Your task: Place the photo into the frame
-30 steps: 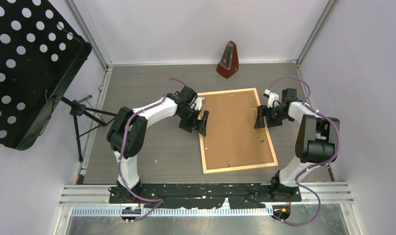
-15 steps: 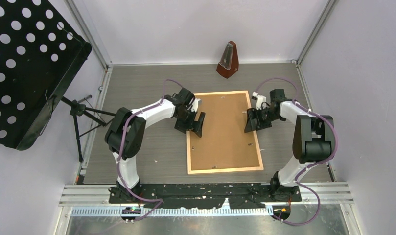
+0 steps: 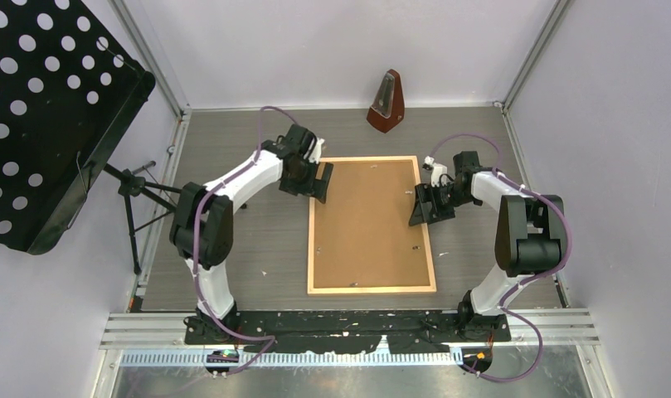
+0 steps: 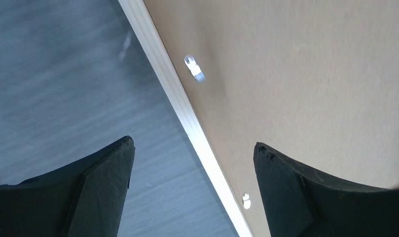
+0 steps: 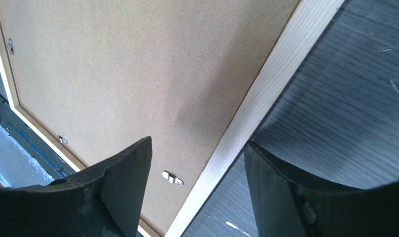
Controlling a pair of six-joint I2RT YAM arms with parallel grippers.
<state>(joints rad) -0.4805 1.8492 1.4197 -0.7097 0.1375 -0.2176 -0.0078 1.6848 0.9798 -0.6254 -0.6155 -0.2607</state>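
**Overhead view.** The frame (image 3: pixel 371 290) lies flat and back up in the middle of the worktop (image 3: pixel 232 149). Its brown backing board (image 3: pixel 369 224) is seated inside the moulding. The photo is not visible, and whether it sits under the board cannot be told. The left pincer (image 3: pixel 319 181) hangs at the frame's far left edge and the right pincer (image 3: pixel 421 209) at its right edge. Both are spread wide and hold nothing. A metronome (image 3: pixel 387 101) stands well beyond the far edge, and a perforated music stand (image 3: pixel 41 108) is off to the left. Neither obstructs. The obstruction is the board itself, which covers the opening.

**Left wrist view.** The jaws straddle the moulding (image 4: pixel 163 79), one over the worktop and one over the board. A metal tab (image 4: pixel 194 68) sits just inside the moulding. In my judgement, a grip closing here would pinch only thin moulding and could slip or skew the frame. A finger could also snag the tab.

**Right wrist view.** The arrangement is the same: jaws apart, moulding (image 5: pixel 286 59) between them, and a tab (image 5: pixel 172 177) near the left finger. If one arm lifts or pushes ahead of the other, the frame could twist or slide. If the tabs are turned in, the board will not come free.
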